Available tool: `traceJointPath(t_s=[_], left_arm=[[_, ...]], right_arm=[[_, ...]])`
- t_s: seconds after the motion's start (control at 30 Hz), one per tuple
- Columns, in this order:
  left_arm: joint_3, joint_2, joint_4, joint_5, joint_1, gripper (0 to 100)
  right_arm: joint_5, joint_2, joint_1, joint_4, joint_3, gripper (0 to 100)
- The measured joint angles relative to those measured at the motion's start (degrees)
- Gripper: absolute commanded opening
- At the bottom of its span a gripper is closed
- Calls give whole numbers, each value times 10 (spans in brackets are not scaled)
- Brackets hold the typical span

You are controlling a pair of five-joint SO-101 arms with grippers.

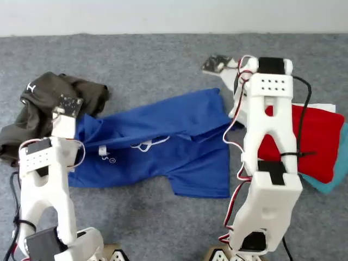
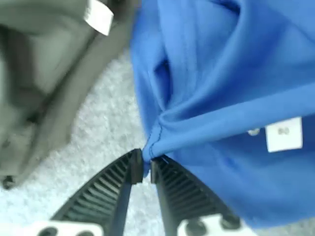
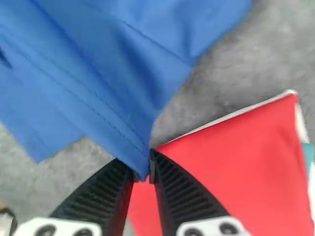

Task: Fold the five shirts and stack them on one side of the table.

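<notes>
Grey tabletop [image 1: 163, 60] bears blue shirt [image 1: 163, 141]; pale wall [image 1: 163, 16] behind.

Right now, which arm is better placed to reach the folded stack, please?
Probably right: the right tool pinches the blue shirt beside the red shirt; the left tool holds it by the dark shirt.

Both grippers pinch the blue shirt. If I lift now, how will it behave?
Probably floppy: the blue shirt lies creased and bunches at the left gripper. It will likely sag between both grips. The right gripper holds only a thin edge, so it may slip.
</notes>
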Motion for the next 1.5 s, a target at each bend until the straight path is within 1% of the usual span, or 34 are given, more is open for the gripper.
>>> traceJointPath(t_s=[0.17,0.23,0.33,0.43,0.53,0.63,0.8,0.93,1.07,1.2,1.37,1.5], left_arm=[[28,-1,0,-2,-1,14],[30,-1,0,-4,-1,14],[33,-4,4,-41,-3,14],[22,-4,39,-85,-22,14],[-1,-5,75,-97,-25,14],[-11,-5,80,-102,-28,14],[-11,-5,68,-102,-25,14],[4,-5,68,-125,-46,14],[23,-5,68,-131,-54,14],[21,-5,61,-131,-66,14],[6,-5,60,-131,-85,15],[22,-5,79,-131,-64,15]], right_arm=[[33,-75,-31,-2,142,9],[40,-114,-38,-19,216,9],[42,-175,-33,-80,334,9],[44,-229,-32,-130,452,9],[44,-272,-25,-171,550,9],[44,-302,-29,-200,617,9],[43,-313,-29,-233,667,9],[43,-313,-29,-246,671,9],[36,-313,-27,-273,671,9],[8,-313,-7,-310,671,9],[-17,-313,25,-321,671,9],[-18,-313,1,-321,685,9]])
